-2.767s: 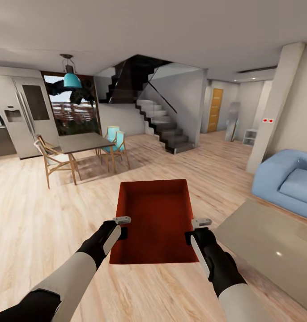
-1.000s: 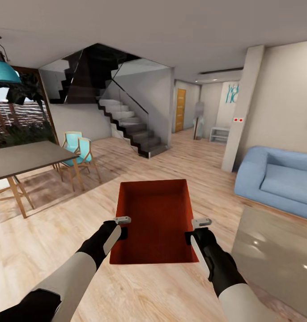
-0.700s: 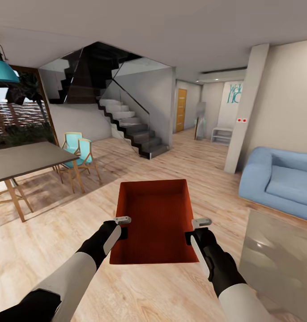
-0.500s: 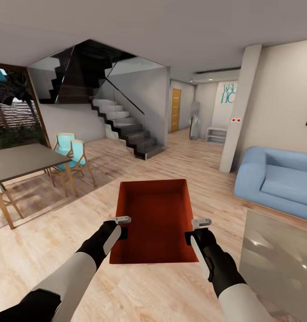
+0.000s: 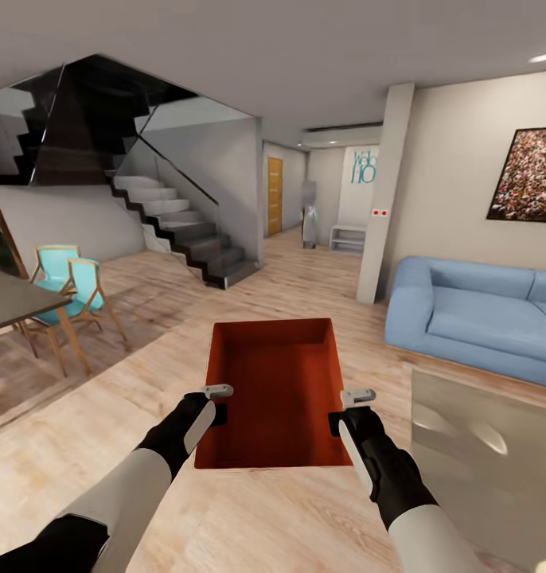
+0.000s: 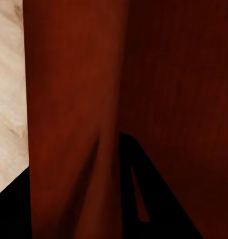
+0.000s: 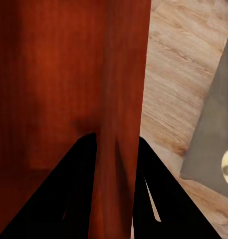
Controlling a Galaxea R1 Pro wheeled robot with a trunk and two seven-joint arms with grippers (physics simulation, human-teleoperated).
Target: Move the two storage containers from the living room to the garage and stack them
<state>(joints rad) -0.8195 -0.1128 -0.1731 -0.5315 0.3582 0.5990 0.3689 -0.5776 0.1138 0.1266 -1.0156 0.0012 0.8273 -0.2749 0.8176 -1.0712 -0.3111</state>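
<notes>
One orange-red storage container (image 5: 277, 390) is held level in front of me, above the light wood floor of the living room. My left gripper (image 5: 217, 404) is shut on its left wall and my right gripper (image 5: 342, 410) is shut on its right wall. Up close, the left wrist view has the container's red wall (image 6: 74, 109) running between the dark fingers, and the right wrist view has the opposite wall (image 7: 121, 89) pinched the same way. The container is empty inside.
A blue sofa (image 5: 480, 318) stands at the right, with a glossy grey low table (image 5: 480, 469) in front of it. A white pillar (image 5: 384, 199), dark stairs (image 5: 177, 231), a far wooden door (image 5: 274, 195), and a dining table with teal chairs (image 5: 66, 290) lie ahead.
The whole view has swung to the right: the stairs, chairs and dining table slid left and more of the sofa and a wall picture came in. Both grippers hold the container as before.
</notes>
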